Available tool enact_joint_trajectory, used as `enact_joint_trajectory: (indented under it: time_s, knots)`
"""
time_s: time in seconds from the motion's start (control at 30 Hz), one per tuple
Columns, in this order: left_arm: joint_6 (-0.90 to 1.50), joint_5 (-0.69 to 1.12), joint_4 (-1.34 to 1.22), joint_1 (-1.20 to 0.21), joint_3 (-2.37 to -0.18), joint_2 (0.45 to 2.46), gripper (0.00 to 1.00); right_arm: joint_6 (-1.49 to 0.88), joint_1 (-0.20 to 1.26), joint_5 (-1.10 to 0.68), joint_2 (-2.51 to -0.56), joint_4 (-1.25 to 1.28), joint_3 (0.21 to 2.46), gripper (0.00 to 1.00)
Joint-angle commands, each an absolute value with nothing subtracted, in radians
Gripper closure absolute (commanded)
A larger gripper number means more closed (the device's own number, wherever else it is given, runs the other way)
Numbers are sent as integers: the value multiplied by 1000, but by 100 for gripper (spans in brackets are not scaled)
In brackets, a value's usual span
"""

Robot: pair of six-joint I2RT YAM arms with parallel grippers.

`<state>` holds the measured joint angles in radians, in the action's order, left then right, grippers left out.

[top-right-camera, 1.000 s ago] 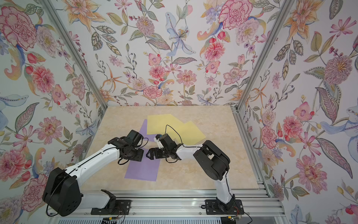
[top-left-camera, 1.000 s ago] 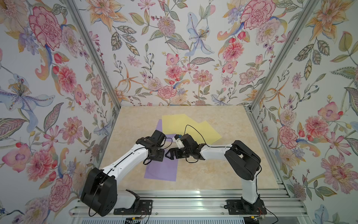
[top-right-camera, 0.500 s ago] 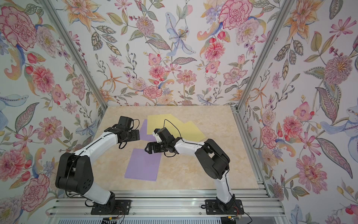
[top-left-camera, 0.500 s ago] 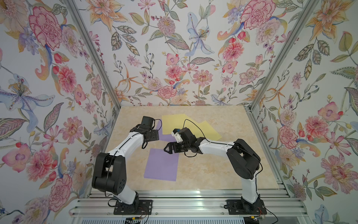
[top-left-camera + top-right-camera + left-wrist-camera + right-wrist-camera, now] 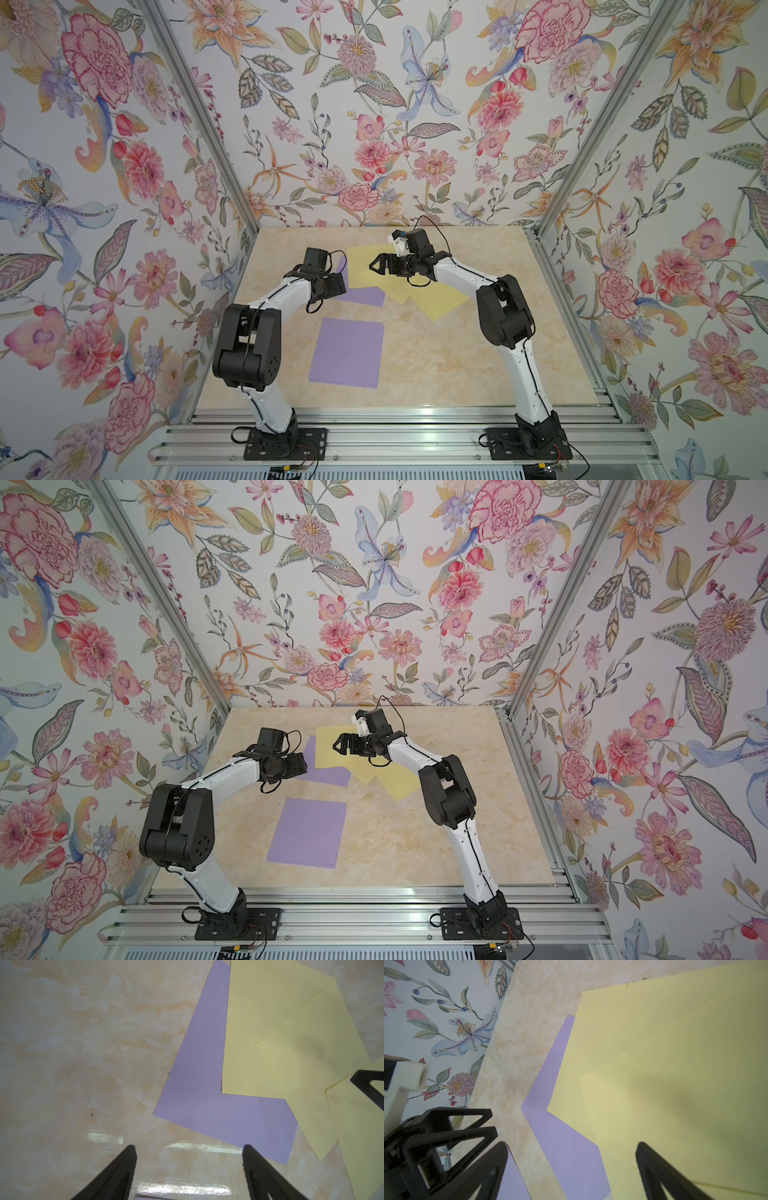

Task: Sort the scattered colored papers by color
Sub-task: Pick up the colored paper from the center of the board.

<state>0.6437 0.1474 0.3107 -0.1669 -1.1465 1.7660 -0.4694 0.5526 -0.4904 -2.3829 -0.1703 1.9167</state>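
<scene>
Now, left hand [image 5: 189,1147]: held widely spread, with nothing gripped between its fingers. It is poised over bare tabletop [image 5: 457,353] just beside the edge of the covered purple sheet [image 5: 362,296]. Whether that sheet is touched cannot be told.
right hand [image 5: 571,1144]: held fully spread, with nothing pinched. It is seen above the yellow sheets [image 5: 270,1022], and a soft shadow is cast on them. Contact cannot be told.
covered purple sheet: laid flat toward the back of the tabletop, partly overlapped by two of the yellow sheets over its back right part.
lone purple sheet [image 5: 347,353]: laid flat nearer the front, between the two arms, and kept apart from every other paper.
yellow sheets: three are counted in the left wrist view, fanned over one another at the back, toward the right arm's side.
sorting: one purple paper is found mixed with the yellow ones, and the other lies by itself.
</scene>
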Motion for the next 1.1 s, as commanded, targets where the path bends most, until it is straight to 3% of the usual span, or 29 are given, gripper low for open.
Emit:
enact_joint_trajectory:
  time_s: [0.0,0.47,1.07]
  knots:
    - [688,152,311,-152,-1162,1812,17,-452,578,-543,-2430,-264,1980,0]
    - [710,142,313,-146,-1202,1903,21,-524,597,-588,-2537,-247,2053,0]
    - [754,156,310,-144,-1234,1980,22,-526,605,-586,-2537,-251,2027,0]
